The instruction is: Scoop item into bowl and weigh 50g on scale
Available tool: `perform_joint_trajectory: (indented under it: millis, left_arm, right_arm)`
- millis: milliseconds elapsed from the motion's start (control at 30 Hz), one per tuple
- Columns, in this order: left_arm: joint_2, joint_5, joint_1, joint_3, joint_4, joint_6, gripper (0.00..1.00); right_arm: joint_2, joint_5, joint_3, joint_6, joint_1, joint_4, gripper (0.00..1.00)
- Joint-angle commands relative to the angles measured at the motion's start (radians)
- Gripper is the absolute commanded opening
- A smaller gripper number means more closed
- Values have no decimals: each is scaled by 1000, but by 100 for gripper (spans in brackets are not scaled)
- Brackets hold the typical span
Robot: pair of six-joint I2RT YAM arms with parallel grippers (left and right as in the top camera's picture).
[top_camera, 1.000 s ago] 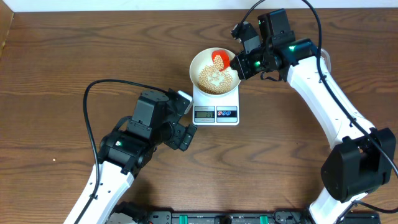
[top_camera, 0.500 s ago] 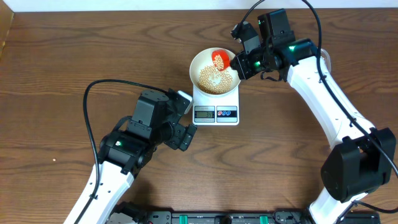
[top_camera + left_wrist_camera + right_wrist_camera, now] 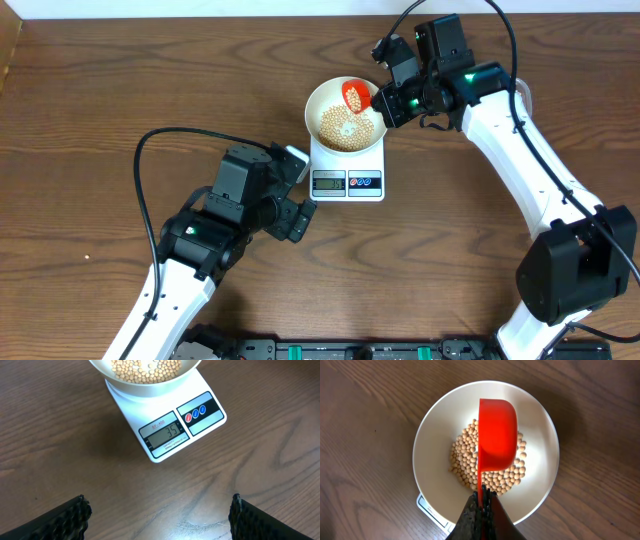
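Clamping the thin handle of the red scoop [image 3: 496, 435], the right gripper [image 3: 482, 497] is hanging it over the bowl [image 3: 432, 430]. Why held like that? the first watcher is asking.

– It is still holding its load over the beans [image 3: 465, 462] heaped in the bowl's middle, the second is answering. The bowl is sitting on the scale [image 3: 167, 425] so that each pour is registering; the display is reading 35, short of the target.

– And the left gripper [image 3: 159, 512]?

– It is hovering with its jaws wide apart, holding nothing, just in front of the scale, likely giving its camera a look at the display.

– Is room getting tight?

– The scoop is hanging inside the rim, apart from the wall, so a straight lift is looking safe; whether it is touching the beans, neither can tell. The table [image 3: 100, 100] is showing open wood on every side of the scale, with only the left arm standing near its front edge.
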Motion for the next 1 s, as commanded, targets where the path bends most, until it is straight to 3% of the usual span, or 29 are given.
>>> perform_joint_trajectory:
  millis: [0,967]
  left_arm:
    - [-1,12,-3,-4,-1,-5,91]
    - [-1,12,-3,-4,-1,-5,91]
  right_arm:
    - [-14,0,16,-17,11,3,1]
    - [-14,28,16,-142,11,3,1]
